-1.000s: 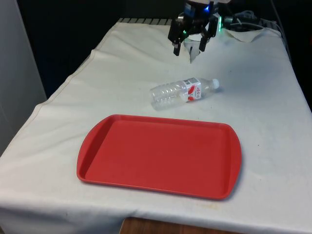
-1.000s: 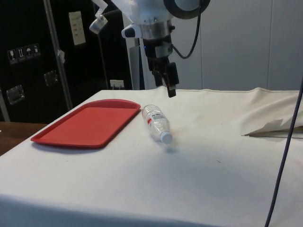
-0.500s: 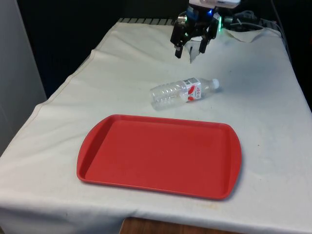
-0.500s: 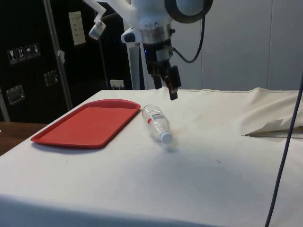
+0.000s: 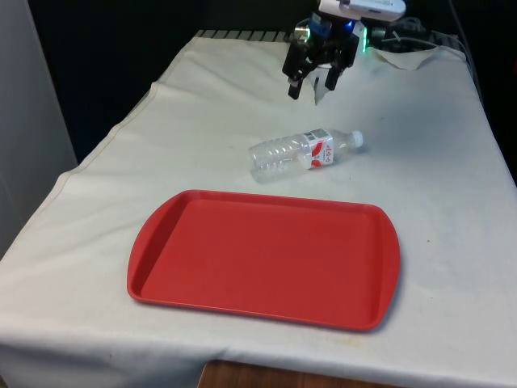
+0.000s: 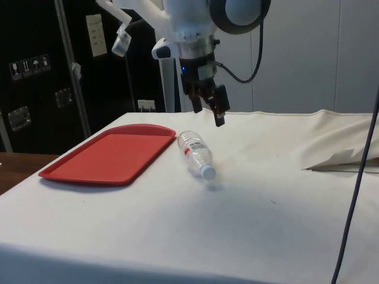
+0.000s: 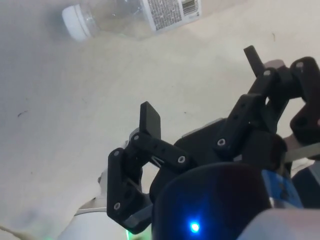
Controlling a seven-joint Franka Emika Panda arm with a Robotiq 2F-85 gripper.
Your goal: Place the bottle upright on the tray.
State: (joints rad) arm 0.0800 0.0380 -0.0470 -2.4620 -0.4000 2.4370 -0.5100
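The bottle (image 5: 304, 153) lay on its side on the cloth (image 5: 202, 113), just beyond the tray's (image 5: 266, 257) far rim — cap toward the front view's right, base toward its left. It looked empty or nearly so, clear thin plastic, so I judged it light, easily dented and apt to roll. The ribbed body near the label seemed the best place to take hold, across its width, with a gentle squeeze. The gripper (image 5: 312, 83) hung above the cloth, farther from the tray than the bottle, tilted, with its fingers (image 7: 150, 120) spread wide and holding nothing. The bottle lay well apart from them, nearer the tray, not between them.
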